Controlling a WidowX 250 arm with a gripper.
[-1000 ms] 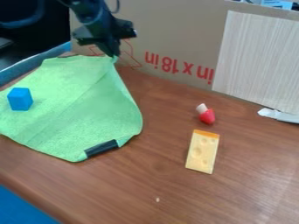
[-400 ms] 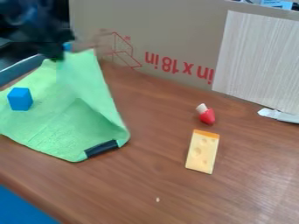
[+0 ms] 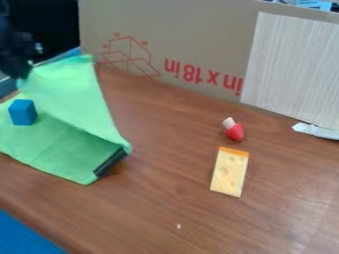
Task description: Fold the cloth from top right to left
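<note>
Green cloth [image 3: 59,149] lies on the left of the wooden table [image 3: 179,198], its far part raised toward the black gripper [image 3: 24,74], which is closed on a lifted corner. On the cloth sits a blue cube [image 3: 23,112]. Behind, cardboard [image 3: 192,34] bears upside-down red lettering and a red line drawing.

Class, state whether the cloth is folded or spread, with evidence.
Partly folded: the cloth's top edge is raised beside the gripper, its lower part lying flat.
</note>
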